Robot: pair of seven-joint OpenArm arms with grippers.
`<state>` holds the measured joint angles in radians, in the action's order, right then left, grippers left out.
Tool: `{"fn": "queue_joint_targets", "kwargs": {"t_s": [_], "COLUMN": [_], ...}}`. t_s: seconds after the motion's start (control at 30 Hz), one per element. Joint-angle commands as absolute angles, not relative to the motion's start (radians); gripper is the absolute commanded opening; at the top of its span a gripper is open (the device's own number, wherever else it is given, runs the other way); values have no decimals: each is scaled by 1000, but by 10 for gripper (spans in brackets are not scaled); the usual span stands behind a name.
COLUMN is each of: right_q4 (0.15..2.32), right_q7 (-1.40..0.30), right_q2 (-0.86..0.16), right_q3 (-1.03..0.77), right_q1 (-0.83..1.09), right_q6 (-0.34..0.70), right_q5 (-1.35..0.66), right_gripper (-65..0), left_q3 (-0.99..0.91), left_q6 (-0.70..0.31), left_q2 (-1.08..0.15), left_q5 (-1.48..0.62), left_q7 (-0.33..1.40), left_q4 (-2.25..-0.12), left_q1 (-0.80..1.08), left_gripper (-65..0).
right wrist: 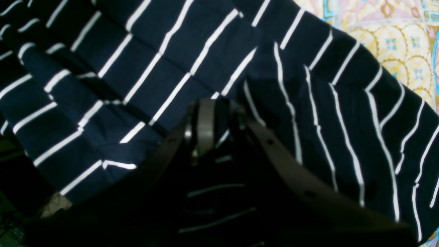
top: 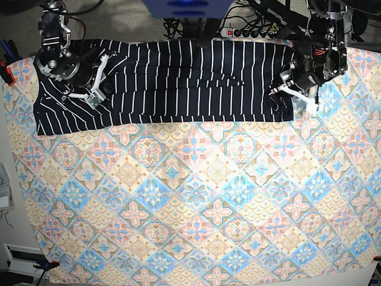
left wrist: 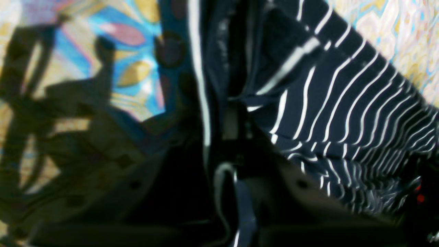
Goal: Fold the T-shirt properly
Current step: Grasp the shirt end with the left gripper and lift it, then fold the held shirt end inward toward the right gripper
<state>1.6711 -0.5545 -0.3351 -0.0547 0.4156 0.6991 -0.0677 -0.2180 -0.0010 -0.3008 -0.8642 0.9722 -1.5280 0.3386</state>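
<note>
1. Base view: the tablecloth (top: 196, 202) with pastel tile pattern covers almost the whole table; most of it lies bare, and nothing stands on its near half.
2. The T-shirt (top: 178, 80), dark navy with thin white stripes, is stretched in a long band along the far edge of the table, from the far left corner nearly to the far right corner.
3. Beyond the far edge, cables and a power strip (top: 250, 33) lie on the floor; no writing on them can be read.
4. The left gripper (top: 290, 89) sits at the shirt's right end. In the left wrist view its jaws are drawn together on a bunched fold of the striped cloth (left wrist: 329, 103).
5. The right gripper (top: 95, 92) holds up the shirt's left end, near the far left corner. In the right wrist view its jaws are nearly together, with striped cloth (right wrist: 171, 61) between them.
6. A red clamp (top: 7, 74) grips the table's left edge.
</note>
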Motion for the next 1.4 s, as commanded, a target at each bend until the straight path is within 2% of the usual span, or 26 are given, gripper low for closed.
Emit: {"fn": "queue_joint_targets", "kwargs": {"t_s": [0.0,0.27,0.57,0.73,0.9,1.2,1.37], "right_q4": [1693,1693,1758,1797,1827,1819,1819], "right_q7": [-536,-533,-535,-530,-530,-532,-532], "right_q2": [-348,-348,-348,-348,-349,-348,-348], "right_q3": [-59,-54,53,54,19,-91,-96], "right_q1": [412,409,346,348,355,375,377], "right_q6": [698,698,698,698,698,698,698], "right_q5": [-81,-81,-82,-85,-87,-87,-87], "right_gripper": [-579,-579,-579,-579,-579,-579,-579], "left_q3": [-248,-407,-507,-501,-466,-309,-226], "left_q6": [-4,-4,-4,-4,-4,-4,-4], "left_q2": [-317,-317,-318,-314,-245,-140,-76], "left_q5": [-866,-866,-895,-941,-941,-944,-938], "left_q7": [957,921,929,931,946,980,980], "left_q4": [-1543,-1543,-1590,-1744,-1851,-1857,-1856], "left_q1": [337,334,317,361,380,361,346], "left_gripper": [-650,-650,-650,-650,-650,-650,-650]}}
